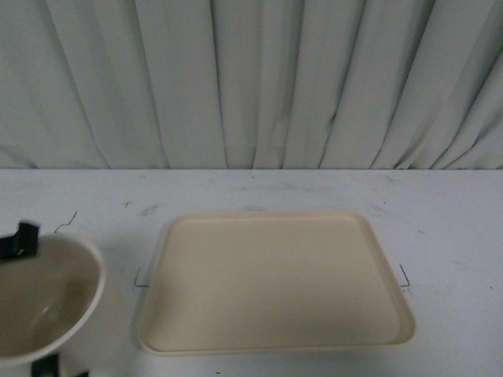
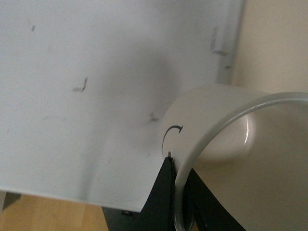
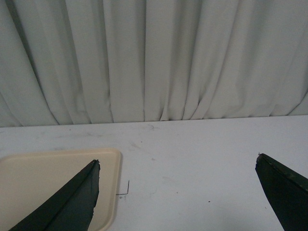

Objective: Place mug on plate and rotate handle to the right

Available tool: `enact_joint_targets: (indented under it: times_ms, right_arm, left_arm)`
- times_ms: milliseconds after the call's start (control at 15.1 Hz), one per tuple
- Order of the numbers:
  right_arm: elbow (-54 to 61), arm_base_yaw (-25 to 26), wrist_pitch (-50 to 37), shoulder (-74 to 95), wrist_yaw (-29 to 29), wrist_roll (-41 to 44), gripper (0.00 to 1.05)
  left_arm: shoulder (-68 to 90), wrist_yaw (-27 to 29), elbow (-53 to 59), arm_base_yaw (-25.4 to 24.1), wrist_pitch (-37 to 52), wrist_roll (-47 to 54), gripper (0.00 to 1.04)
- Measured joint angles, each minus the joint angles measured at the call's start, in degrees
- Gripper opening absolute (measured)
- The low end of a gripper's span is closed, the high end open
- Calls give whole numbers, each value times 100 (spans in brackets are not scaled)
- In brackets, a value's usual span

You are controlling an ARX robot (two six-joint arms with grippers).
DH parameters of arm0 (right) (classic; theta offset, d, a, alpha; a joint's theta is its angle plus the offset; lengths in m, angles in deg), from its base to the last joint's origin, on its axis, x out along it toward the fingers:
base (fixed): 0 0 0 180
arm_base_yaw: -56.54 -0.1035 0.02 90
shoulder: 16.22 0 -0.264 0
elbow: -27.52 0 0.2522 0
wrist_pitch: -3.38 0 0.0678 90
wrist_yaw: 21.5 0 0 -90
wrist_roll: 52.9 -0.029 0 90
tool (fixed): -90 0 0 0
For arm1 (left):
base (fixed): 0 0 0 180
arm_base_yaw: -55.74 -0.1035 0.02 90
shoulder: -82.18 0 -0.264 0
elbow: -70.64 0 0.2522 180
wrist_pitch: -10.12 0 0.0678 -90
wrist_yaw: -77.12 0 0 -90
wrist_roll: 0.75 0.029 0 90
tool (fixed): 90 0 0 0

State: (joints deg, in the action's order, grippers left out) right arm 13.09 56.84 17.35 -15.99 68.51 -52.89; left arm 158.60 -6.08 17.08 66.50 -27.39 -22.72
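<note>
White pleated curtain (image 1: 251,78) closes off the back; white table (image 1: 440,236) is scuffed, with small pen marks.

Left end effector (image 2: 180,192): clamped on the mug (image 1: 47,298). Left wrist view shows the mug's thin wall pinched between the black fingers (image 2: 161,197), one outside and one inside the rim. Mug mouth is tilted toward the front camera, so the cream interior is visible. A black curved mark (image 2: 172,134) sits on the outer wall just beyond the outside finger.

Plate (image 1: 275,275): flat on the table, off to the right of the left end effector and the mug it holds, with a strip of bare table between. Cannot tell whether the mug's base touches the table.

Right end effector (image 3: 178,161): jaws spread wide, nothing between them, only bare table beyond. One corner of the plate shows partly behind one finger.
</note>
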Motion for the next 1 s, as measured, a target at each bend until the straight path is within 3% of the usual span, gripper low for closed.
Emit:
enact_joint_targets:
  times_ms: [133, 332, 531, 929, 995]
  right_arm:
    - [0, 0, 0, 0, 2, 0, 98]
    - [0, 0, 0, 0, 2, 0, 98]
    - [0, 0, 0, 0, 2, 0, 98]
    - [0, 0, 0, 0, 2, 0, 98]
    - [0, 0, 0, 0, 2, 0, 98]
  left_arm:
    - [544, -22, -855, 748, 114, 428, 3]
    - [1843, -297, -1969, 1471, 212, 1257, 3]
    - [3071, -389, -2981, 1633, 46, 1814, 3]
    - [4033, -280, -3786, 1705, -240, 1880, 3]
    - [4046, -267, -3825, 1725, -264, 1871, 9]
